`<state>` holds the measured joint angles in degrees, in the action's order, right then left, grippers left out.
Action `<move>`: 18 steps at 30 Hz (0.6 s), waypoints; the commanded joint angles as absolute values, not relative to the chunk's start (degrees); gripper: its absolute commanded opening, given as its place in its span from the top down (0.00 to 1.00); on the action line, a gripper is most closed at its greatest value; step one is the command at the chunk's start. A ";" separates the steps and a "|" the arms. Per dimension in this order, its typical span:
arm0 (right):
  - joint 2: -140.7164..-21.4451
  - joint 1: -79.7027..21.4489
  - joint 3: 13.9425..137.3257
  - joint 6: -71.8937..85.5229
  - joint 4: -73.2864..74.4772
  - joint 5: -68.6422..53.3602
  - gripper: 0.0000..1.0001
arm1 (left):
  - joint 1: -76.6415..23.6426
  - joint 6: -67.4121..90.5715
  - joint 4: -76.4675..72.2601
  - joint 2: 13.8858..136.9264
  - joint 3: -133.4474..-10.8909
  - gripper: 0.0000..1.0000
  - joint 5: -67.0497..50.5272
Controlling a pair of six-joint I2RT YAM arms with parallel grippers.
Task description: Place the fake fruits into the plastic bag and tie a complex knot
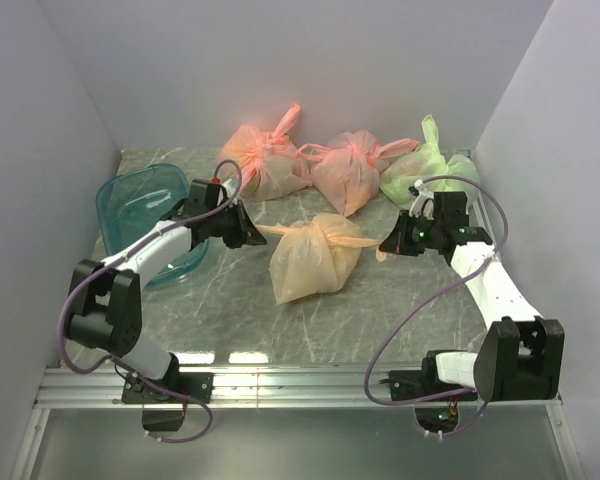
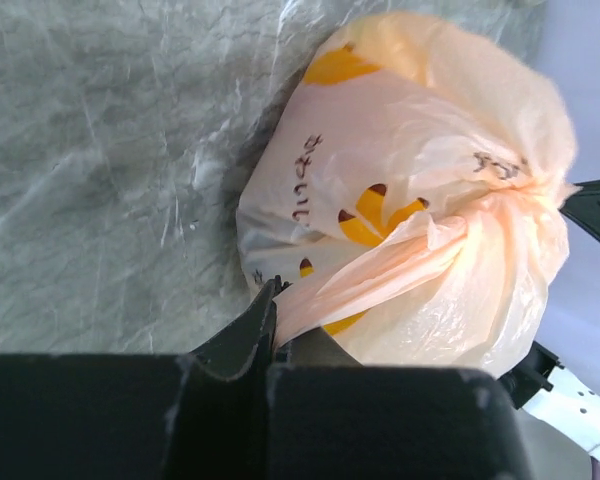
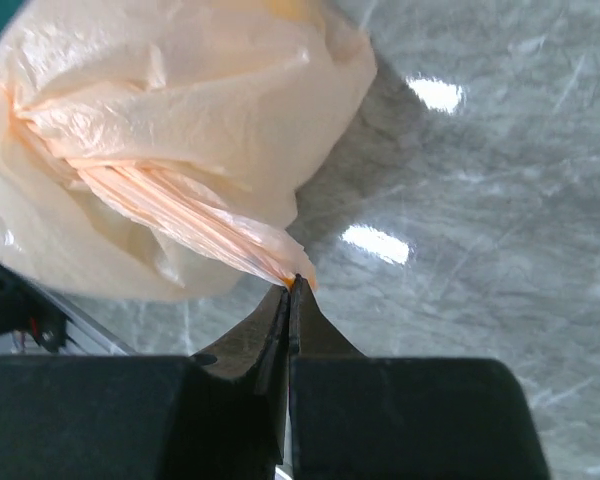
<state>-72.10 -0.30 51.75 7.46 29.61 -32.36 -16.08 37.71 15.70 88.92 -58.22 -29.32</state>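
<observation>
The pale orange plastic bag point(image 1: 313, 260) with yellow banana prints sits mid-table, its top drawn into a knot with a handle stretched out to each side. My left gripper point(image 1: 252, 230) is shut on the left handle; in the left wrist view the handle point(image 2: 380, 265) runs from my gripper point(image 2: 277, 330) up to the knot. My right gripper point(image 1: 388, 245) is shut on the tip of the right handle, which shows stretched taut in the right wrist view point(image 3: 180, 215) at my gripper point(image 3: 294, 290). The fake fruits are hidden inside the bag.
Two salmon knotted bags point(image 1: 263, 160) point(image 1: 348, 168) and a light green bag point(image 1: 427, 165) lie along the back. A teal bowl point(image 1: 140, 200) stands at the left under my left arm. White walls close in on both sides.
</observation>
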 commanded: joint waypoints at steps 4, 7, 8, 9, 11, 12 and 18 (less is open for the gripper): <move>-73.38 5.72 46.41 9.84 25.49 -15.29 1.00 | -5.98 35.43 18.28 84.72 -54.49 1.00 -14.33; -73.13 4.13 45.00 8.36 21.98 -15.55 1.00 | -6.24 31.91 15.83 85.51 -53.26 1.00 -15.03; -74.00 3.70 45.26 7.83 21.80 -15.99 1.00 | -6.68 31.30 15.30 85.78 -53.35 1.00 -14.94; -74.70 3.17 46.31 7.30 22.23 -18.52 1.00 | -7.81 29.29 14.68 86.30 -53.44 1.00 -15.55; -77.41 2.47 47.63 5.98 23.46 -20.82 1.00 | -9.13 27.43 14.24 88.94 -54.31 1.00 -16.17; -78.13 1.59 48.51 5.63 23.47 -23.09 1.00 | -10.36 26.12 14.15 89.82 -55.27 1.00 -17.13; -79.99 -3.16 52.12 2.55 26.89 -27.59 0.63 | -14.06 21.81 17.57 91.59 -60.98 0.73 -20.21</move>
